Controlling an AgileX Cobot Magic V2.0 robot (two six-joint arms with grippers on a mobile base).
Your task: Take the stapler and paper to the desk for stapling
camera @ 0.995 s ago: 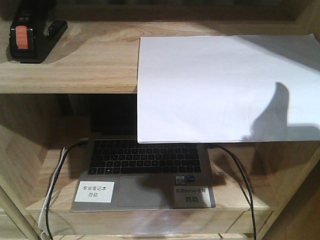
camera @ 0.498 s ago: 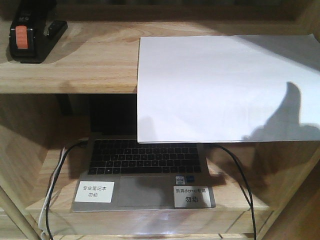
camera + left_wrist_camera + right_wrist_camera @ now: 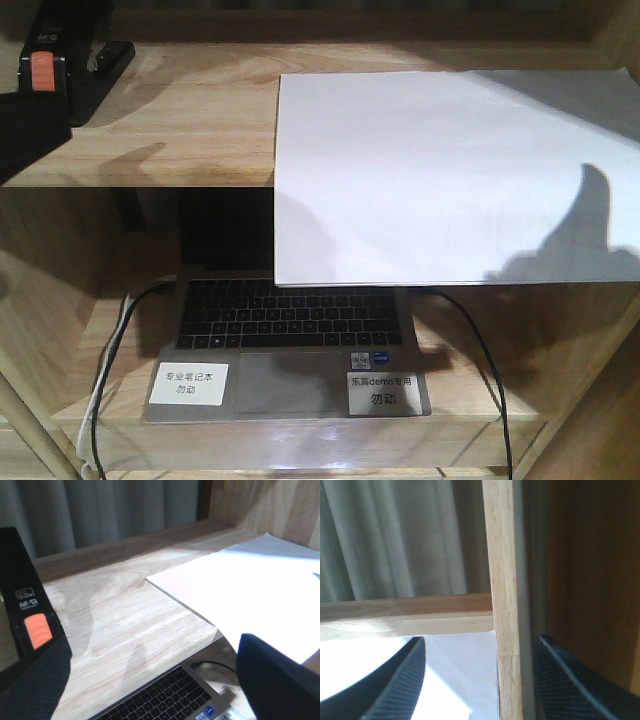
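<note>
Where lit, stapler (image 3: 25, 605) marked M&G, laptop labels (image 3: 189, 384) reading 勿动, blank paper (image 3: 440, 170)

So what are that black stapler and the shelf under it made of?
The stapler looks like matte black plastic, possibly painted metal, with an orange-red insert; its surface shows no glint. The shelf looks like pale wood or wood veneer: visible grain, low satin sheen.

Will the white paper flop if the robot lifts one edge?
Probably a bit: the paper looks thin and wide. But its front part sticks out past the shelf, over the laptop, without drooping, so it may hold its shape somewhat. It likely slides easily on smooth wood.
</note>
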